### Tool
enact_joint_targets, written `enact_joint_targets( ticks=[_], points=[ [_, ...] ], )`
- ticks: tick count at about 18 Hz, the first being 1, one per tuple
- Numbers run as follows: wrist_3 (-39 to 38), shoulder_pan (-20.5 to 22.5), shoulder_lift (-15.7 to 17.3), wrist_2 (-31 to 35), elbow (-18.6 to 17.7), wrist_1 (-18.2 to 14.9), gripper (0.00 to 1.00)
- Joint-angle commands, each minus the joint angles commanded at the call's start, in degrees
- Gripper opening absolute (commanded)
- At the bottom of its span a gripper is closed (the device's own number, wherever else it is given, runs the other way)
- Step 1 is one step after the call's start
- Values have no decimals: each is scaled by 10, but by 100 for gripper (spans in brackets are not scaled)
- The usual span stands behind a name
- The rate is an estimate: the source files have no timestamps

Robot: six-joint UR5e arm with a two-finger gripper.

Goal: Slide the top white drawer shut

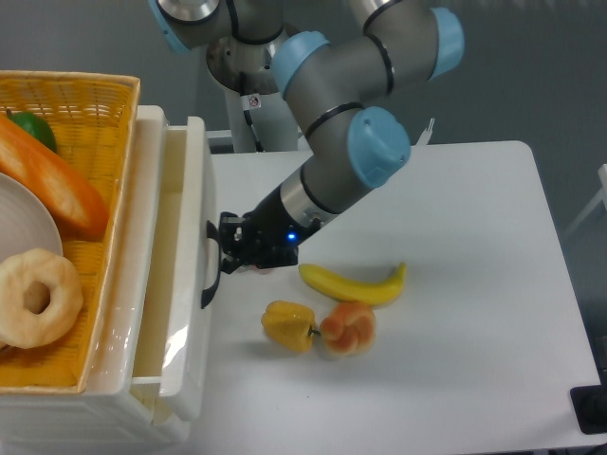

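The white bench point(455, 284) carries a cabinet at its left edge, and on top of that sits a yellow wicker basket point(71, 104) with a plate, a bread stick and a doughnut in it. Just under the basket, the top white drawer point(194, 275) stands nearly shut: only a narrow slot of its interior shows between the front panel and the cabinet body. It is a thick-walled glossy plastic box, so I judge it stiff and fairly light, running on slides, and unlikely to flex under a push. The gloss suggests a slippery face, so a push that lands off-centre might skid or rack the drawer sideways.

The arm reaches down from the upper middle, and its tool point(228, 254) sits right at the black loop handle point(209, 270) on the front panel. Whether the tool's fingers are closed around the loop or only pressing beside it I cannot tell; they are dark against a dark handle.

The handle, or the flat panel right next to it, looks like the sound place to bear on, pushing straight toward the cabinet.

On the bench near the tool lie a banana point(356, 284), a yellow pepper point(287, 325) and an orange pastry-like piece point(349, 327), clear of the drawer's path.
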Motion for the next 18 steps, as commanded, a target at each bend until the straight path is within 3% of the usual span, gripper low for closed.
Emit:
enact_joint_targets(
  ticks=[18],
  points=[
    [-6, -5, -3, 11, 3, 6, 1]
  ],
)
